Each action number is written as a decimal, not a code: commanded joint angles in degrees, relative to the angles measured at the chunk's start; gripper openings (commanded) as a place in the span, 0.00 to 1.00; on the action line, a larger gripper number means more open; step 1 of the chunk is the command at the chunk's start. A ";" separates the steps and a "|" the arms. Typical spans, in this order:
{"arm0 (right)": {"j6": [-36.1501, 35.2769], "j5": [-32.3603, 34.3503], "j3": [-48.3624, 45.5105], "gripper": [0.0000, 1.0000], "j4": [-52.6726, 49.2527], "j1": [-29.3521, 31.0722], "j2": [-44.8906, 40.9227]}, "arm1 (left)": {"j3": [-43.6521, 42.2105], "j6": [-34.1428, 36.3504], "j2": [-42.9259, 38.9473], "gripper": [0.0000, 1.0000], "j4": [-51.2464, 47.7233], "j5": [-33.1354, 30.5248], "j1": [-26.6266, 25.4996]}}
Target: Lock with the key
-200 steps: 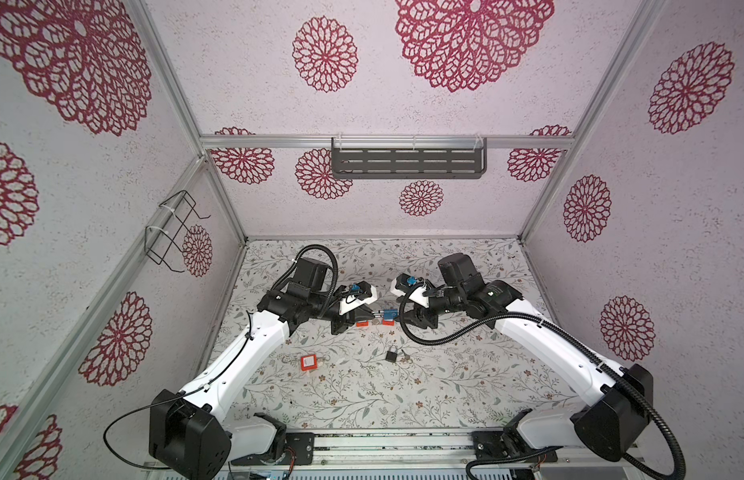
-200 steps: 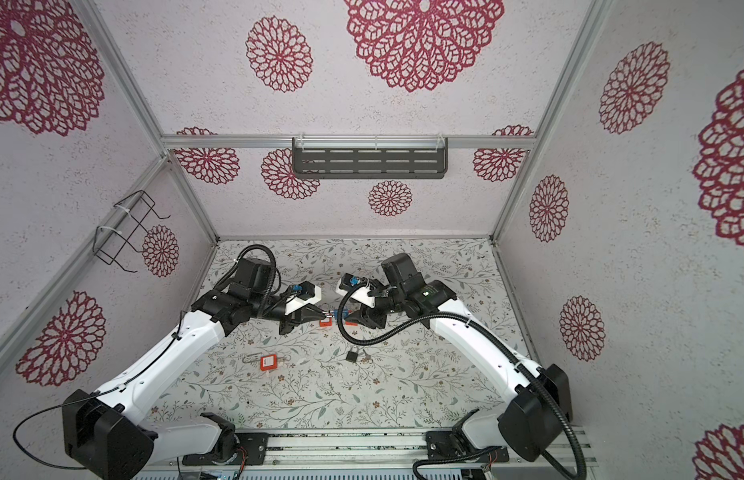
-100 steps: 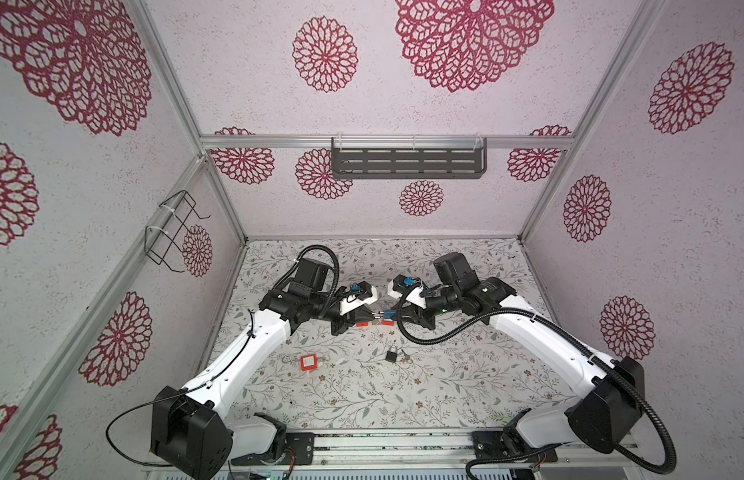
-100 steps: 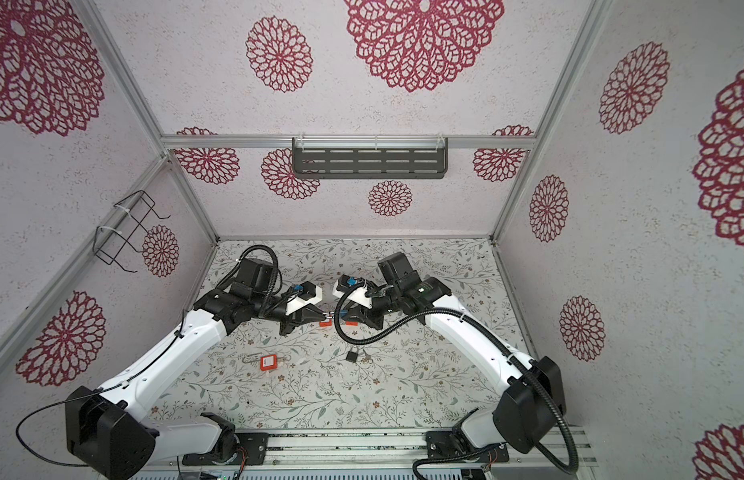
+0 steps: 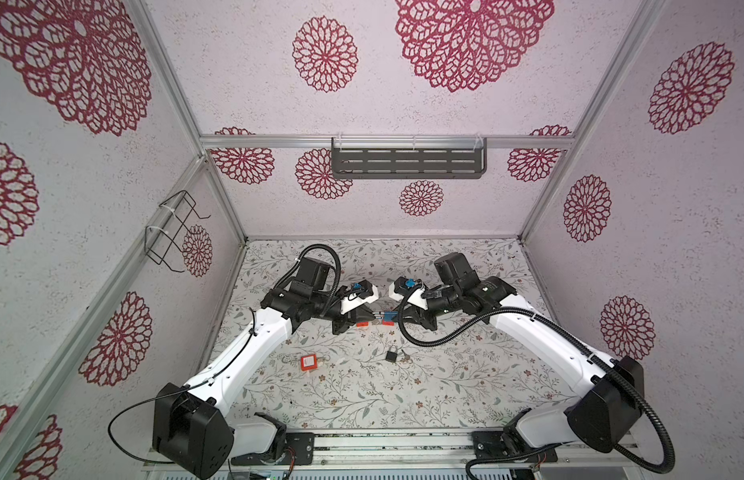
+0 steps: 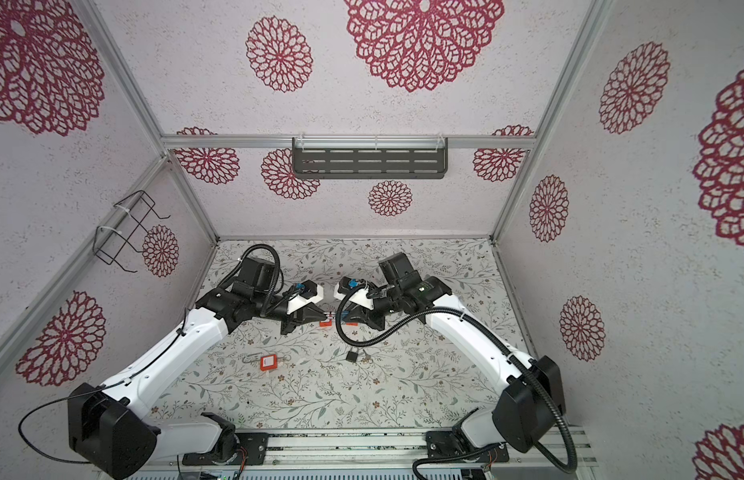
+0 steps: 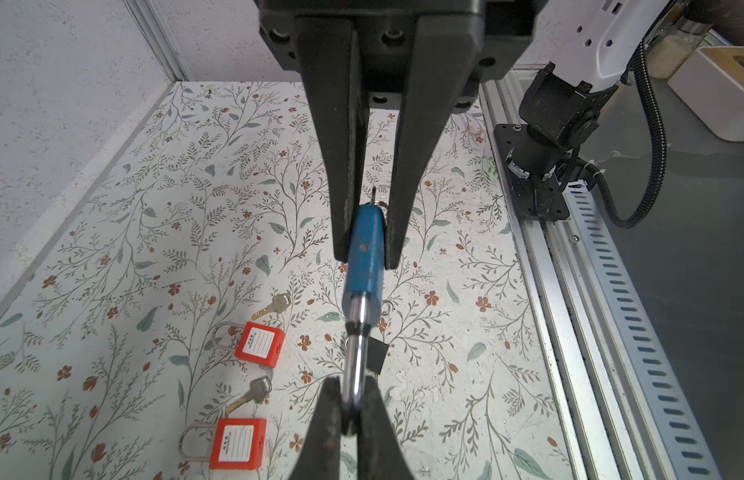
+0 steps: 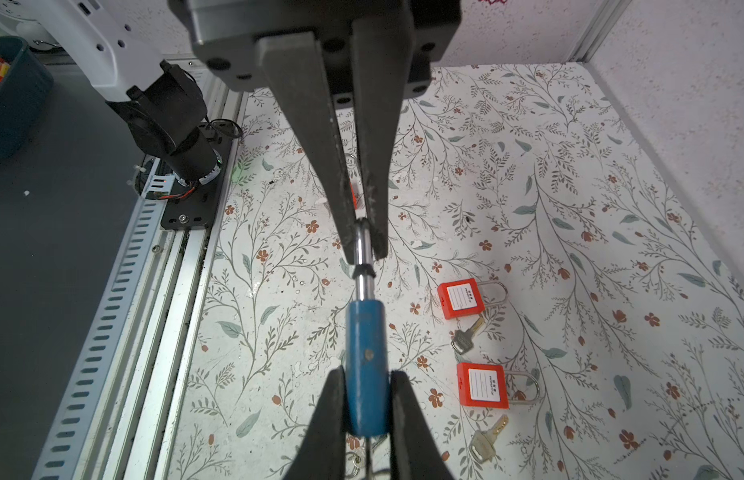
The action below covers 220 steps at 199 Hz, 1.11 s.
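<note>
Right fingers are clamped tight on the blue padlock and left fingers are pinched on its shackle, held midair between the arms over the worktop. Looks like the shackle-closing step. Next up: push it squarely home, then twist the key that seems to poke out the base.

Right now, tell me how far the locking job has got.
Done: blue padlock is up off the table. In hand: right gripper clamps it, left gripper pinches its shackle, which looks pulled out. Left: push the shackle home and turn the key seemingly in its base.
</note>
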 commanded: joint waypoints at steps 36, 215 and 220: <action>-0.49 -1.55 -3.07 0.00 10.42 0.05 -3.82 | 2.31 -3.53 1.95 0.00 1.07 4.52 -2.35; 1.89 -6.58 -2.62 0.00 13.17 -0.92 -0.12 | -1.94 -6.25 -0.54 0.00 9.13 -3.19 -8.47; 2.07 -6.80 -2.41 0.00 13.55 -0.92 0.31 | -1.84 -6.60 -0.21 0.00 9.06 -2.94 -8.44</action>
